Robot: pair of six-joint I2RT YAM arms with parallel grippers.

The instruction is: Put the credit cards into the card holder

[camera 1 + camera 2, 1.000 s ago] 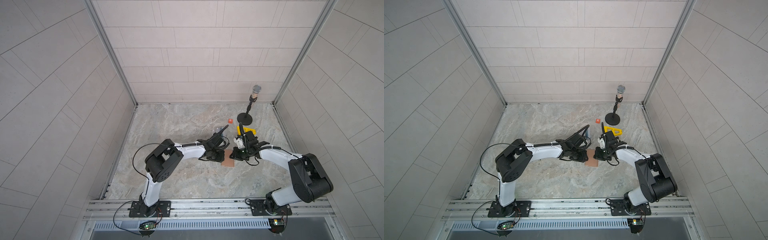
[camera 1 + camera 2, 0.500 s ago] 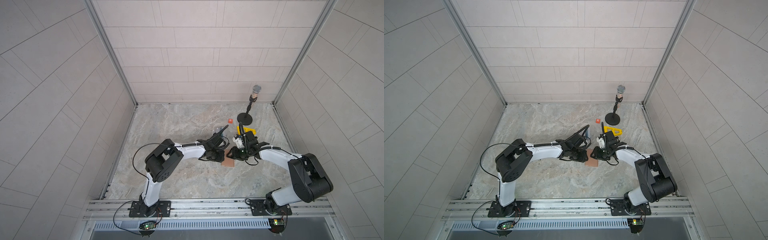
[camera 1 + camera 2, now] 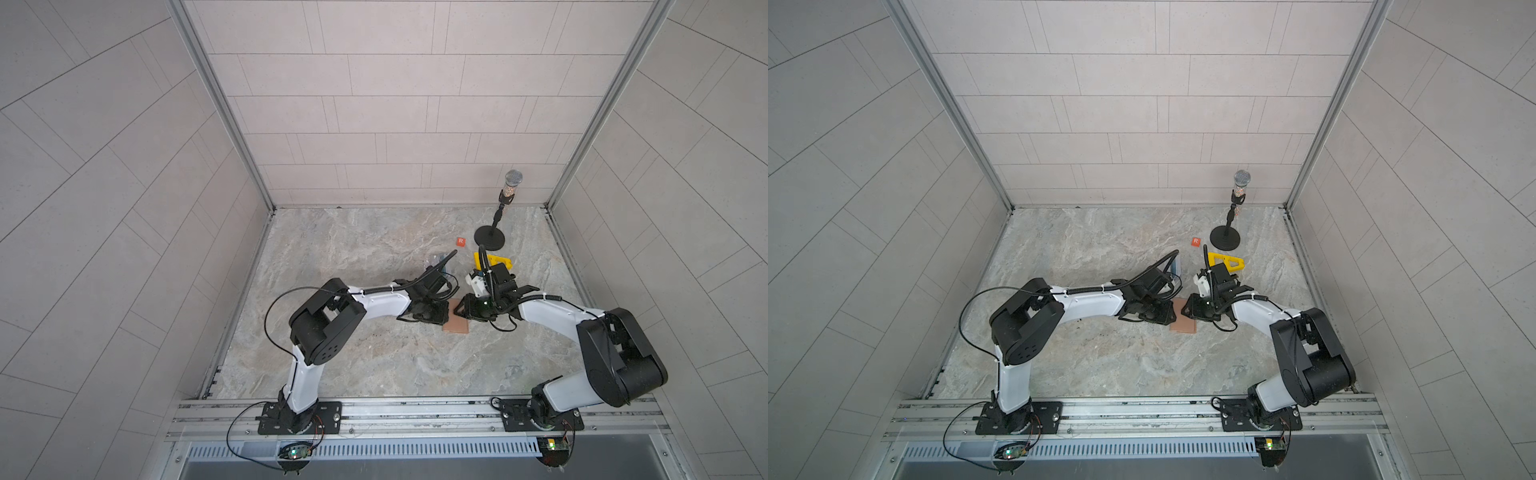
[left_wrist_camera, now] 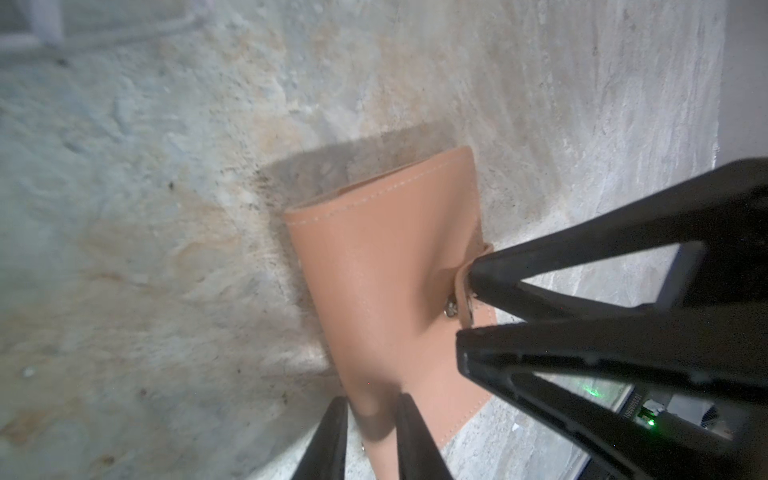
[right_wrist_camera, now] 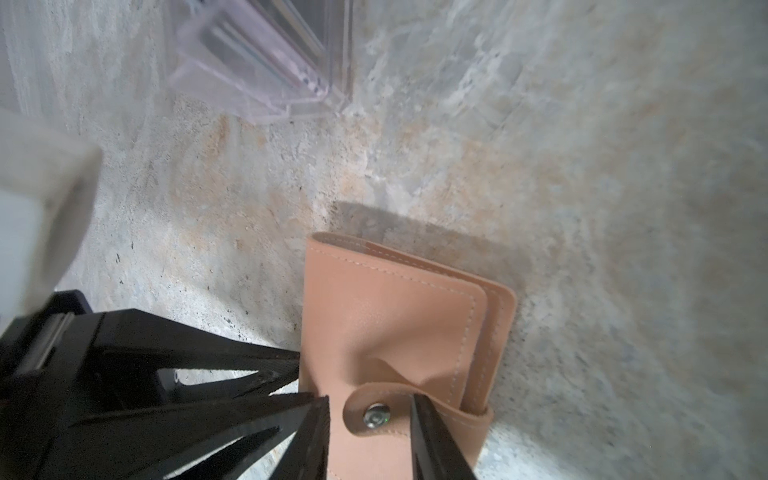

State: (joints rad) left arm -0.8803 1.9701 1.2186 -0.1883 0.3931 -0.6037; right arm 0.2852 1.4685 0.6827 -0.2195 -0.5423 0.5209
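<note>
Right fingers (image 5: 432,453) newly parted astride snap tab (image 5: 376,415); left fingers (image 4: 328,449) grasping shut card holder (image 5: 386,324); credit cards (image 3: 1177,266) likely still outside.

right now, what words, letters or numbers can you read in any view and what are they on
"R": white letter on the small orange square, seen in both top views.
Printed label in the left wrist view: too blurred to read.
Card holder: no text visible.
</note>
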